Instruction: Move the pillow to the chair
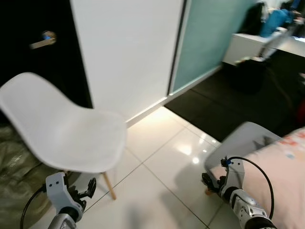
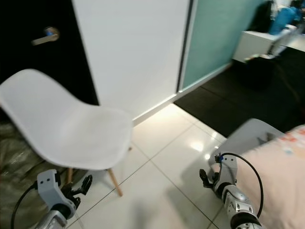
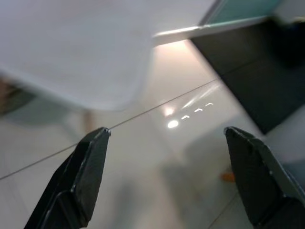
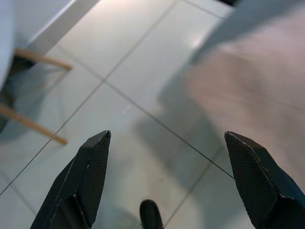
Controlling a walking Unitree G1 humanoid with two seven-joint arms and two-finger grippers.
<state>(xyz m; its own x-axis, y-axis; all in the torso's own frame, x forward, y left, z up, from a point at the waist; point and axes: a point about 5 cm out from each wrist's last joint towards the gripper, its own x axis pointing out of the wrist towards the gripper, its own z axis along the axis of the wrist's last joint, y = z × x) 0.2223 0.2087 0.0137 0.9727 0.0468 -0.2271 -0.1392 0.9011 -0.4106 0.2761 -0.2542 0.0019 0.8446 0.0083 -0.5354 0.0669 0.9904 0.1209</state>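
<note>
Soft pink pillow (image 1: 286,167), moulded white chair (image 1: 62,129)

Setting: a room in a home, as I see it. Glossy white floor tiles (image 1: 157,167); white moulded chair (image 1: 66,129) on wooden legs; dark door with a lever handle (image 1: 43,40); frosted teal sliding panel (image 1: 209,38); pink bedding (image 1: 286,162) beside me; a white counter (image 1: 248,45) piled with belongings beyond.

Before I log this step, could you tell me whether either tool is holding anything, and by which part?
Nothing is held: the left tool and right tool are both open over bare floor.
</note>
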